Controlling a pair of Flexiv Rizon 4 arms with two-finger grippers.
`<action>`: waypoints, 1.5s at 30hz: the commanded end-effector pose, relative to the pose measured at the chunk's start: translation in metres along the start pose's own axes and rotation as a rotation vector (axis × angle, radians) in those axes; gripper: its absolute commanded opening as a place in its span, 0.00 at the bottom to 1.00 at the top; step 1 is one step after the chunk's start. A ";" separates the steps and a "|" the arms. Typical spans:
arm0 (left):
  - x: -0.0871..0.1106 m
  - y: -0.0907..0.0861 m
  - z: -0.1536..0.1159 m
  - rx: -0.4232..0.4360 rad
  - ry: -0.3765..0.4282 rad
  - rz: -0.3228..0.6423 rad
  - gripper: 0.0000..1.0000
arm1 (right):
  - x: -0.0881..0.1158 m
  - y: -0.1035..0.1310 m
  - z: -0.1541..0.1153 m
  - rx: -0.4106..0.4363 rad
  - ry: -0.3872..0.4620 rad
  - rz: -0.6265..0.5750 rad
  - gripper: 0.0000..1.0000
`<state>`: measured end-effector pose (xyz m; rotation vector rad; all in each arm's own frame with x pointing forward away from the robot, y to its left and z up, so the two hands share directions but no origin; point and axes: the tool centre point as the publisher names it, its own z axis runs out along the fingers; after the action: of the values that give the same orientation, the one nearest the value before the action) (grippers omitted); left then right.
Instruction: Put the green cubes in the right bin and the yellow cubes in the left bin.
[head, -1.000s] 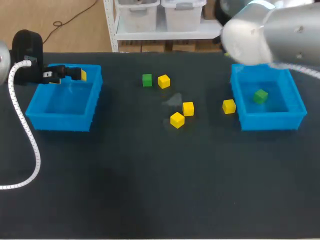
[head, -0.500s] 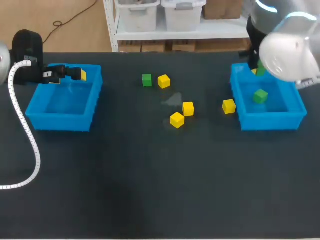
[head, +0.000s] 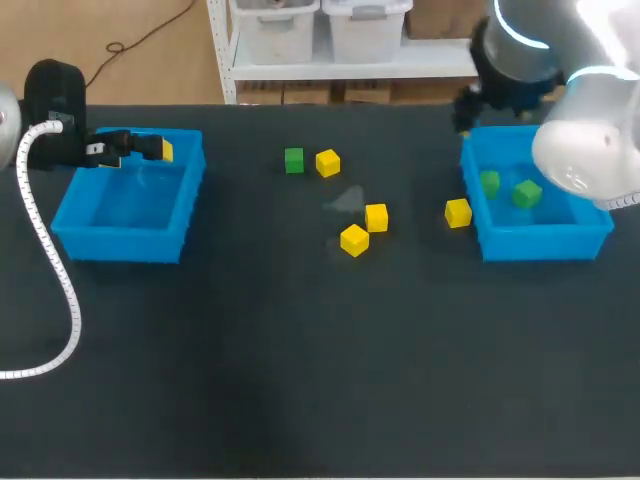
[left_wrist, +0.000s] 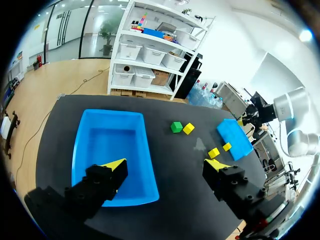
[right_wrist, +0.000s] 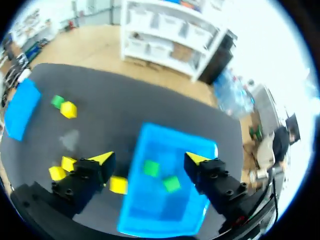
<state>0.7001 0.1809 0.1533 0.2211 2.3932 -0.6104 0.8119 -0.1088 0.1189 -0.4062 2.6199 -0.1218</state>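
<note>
Two green cubes (head: 490, 182) (head: 527, 193) lie inside the right blue bin (head: 596, 232). My right gripper (right_wrist: 148, 159) hangs open above that bin, with both cubes (right_wrist: 151, 167) (right_wrist: 171, 183) below its fingers and nothing held. One green cube (head: 294, 160) sits on the table beside a yellow cube (head: 328, 162). Three more yellow cubes (head: 376, 217) (head: 354, 240) (head: 458, 212) lie between the middle and the right bin. My left gripper (head: 150, 148) is open and empty over the far edge of the left blue bin (head: 120, 245), which holds nothing; the wrist view shows its fingers (left_wrist: 115, 165) wide apart.
The table has a dark mat (head: 320, 380). A white ribbed cable (head: 50, 270) from my left arm loops over the table's left side. A large white section of my right arm (head: 585, 150) overhangs the right bin's far right corner.
My right gripper opened and let go of a green cube, which now lies in the right bin beside the other one. The right arm swung back. The left arm stayed still.
</note>
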 end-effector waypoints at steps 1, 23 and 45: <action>0.002 0.003 0.000 0.015 -0.008 0.003 1.00 | -0.028 0.048 -0.004 -0.033 -0.055 -0.033 1.00; 0.002 0.003 0.000 0.015 -0.008 0.003 1.00 | -0.103 0.237 0.051 -0.199 0.050 -0.010 1.00; 0.002 0.003 0.000 0.015 -0.008 0.003 1.00 | -0.094 0.264 0.106 -0.172 0.186 0.031 1.00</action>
<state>0.7001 0.1809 0.1533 0.2210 2.3932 -0.6104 0.8655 0.1671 0.0293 -0.4247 2.7904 0.0893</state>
